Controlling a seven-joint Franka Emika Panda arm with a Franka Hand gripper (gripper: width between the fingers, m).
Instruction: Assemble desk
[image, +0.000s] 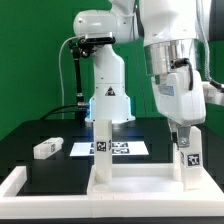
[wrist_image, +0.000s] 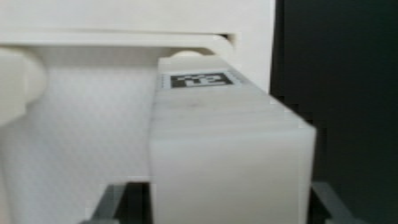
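The white desk slab (image: 140, 182) lies at the front of the black table. One white leg (image: 102, 148) stands upright on its corner on the exterior view's left. At the corner on the exterior view's right, a second white leg (image: 188, 162) stands upright with my gripper (image: 184, 138) shut on its upper part. In the wrist view this leg (wrist_image: 222, 140) fills the space between my fingers (wrist_image: 118, 206), and its square marker (wrist_image: 199, 78) shows at the far end. The slab (wrist_image: 71, 110) lies beside it. A third leg (image: 46, 148) lies loose on the table.
The marker board (image: 122, 148) lies flat on the table behind the slab. A white frame (image: 20, 184) borders the table at the front on the exterior view's left. The arm's white base (image: 105, 95) stands at the back.
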